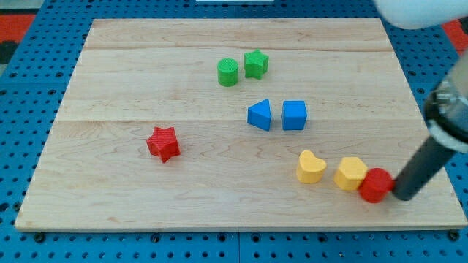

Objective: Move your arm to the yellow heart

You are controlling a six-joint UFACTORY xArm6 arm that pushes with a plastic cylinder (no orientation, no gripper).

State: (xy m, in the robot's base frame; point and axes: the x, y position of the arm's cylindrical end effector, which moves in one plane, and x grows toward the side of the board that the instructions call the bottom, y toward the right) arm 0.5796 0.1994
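Observation:
The yellow heart (311,166) lies on the wooden board (146,197) at the view's lower right. To its right sits a second yellow block (351,173), and right of that a red round block (376,185). My tip (403,196) is at the lower right, touching or almost touching the red round block's right side. The tip is about two block widths to the right of the yellow heart, with the yellow block and the red block between them.
A blue triangle (259,115) and a blue cube (294,115) sit above the yellow blocks. A green cylinder (228,72) and a green star (256,63) are near the top. A red star (163,143) lies at the left. The board's right edge is close to the rod.

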